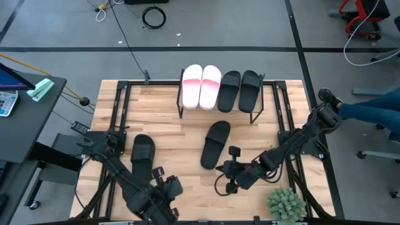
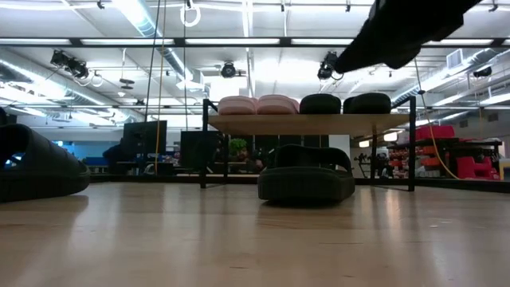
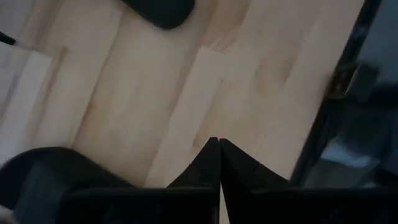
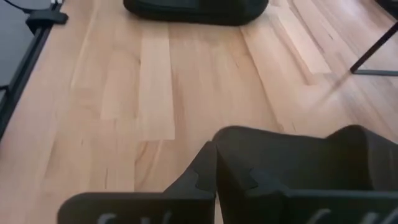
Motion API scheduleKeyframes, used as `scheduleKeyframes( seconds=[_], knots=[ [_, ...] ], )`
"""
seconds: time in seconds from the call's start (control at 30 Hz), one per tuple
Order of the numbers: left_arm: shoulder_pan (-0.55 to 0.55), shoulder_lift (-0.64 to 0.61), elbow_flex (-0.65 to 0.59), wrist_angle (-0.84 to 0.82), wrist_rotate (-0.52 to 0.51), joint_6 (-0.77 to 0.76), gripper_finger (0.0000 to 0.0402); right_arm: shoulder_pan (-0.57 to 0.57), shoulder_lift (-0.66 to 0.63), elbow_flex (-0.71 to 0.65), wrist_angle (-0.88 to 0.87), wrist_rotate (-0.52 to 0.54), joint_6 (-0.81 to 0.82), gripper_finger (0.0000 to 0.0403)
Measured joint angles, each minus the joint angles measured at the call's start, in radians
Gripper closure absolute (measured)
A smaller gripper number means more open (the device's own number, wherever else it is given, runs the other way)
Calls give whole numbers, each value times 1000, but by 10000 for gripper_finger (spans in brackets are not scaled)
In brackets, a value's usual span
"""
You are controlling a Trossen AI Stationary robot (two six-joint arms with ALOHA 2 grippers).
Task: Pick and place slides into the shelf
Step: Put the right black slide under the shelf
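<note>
Right gripper, fingers pressed together and holding nothing, hovers just beside the heel of the black slide lying mid-bench, probably lining up to grasp it. Left gripper is likewise closed and empty, moving high above the bench near the near edge beside the other loose black slide. Four slides sit side by side on the shelf, two pink and two black, leaving two on the bench.

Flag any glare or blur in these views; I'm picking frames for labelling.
Low view: bright ceiling lights backlight the shelf, and the nearest black slide reads as a dark silhouette. Left wrist view: soft throughout, the left hand blurred. Right wrist view: table grain sharp, the right hand slightly soft.
</note>
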Motion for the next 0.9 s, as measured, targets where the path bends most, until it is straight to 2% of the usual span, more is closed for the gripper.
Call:
scheduleKeyframes(
  seconds=[0.2,0.33,0.4,0.5,0.57,0.67,0.77,0.9],
  knots=[
    [-4,-69,-156,0,-59,72,397,3,-68,0,-70,0,42,394],
    [20,-204,-397,2,-128,104,393,3,-96,0,-81,0,46,393],
    [38,-308,-546,-3,-135,43,388,3,-106,0,-80,1,46,393],
    [53,-456,-755,-3,-138,-140,386,3,-112,0,-81,2,46,393],
    [54,-537,-871,18,-131,-238,391,3,-112,0,-82,2,33,394],
    [41,-630,-1009,93,-84,-300,397,-2,-112,0,-83,2,-2,394],
    [34,-667,-1103,233,-22,-242,395,-13,-112,0,-84,2,-4,392],
    [26,-663,-1186,408,-15,-81,370,-19,-112,0,-84,2,-4,391]
  ],
)
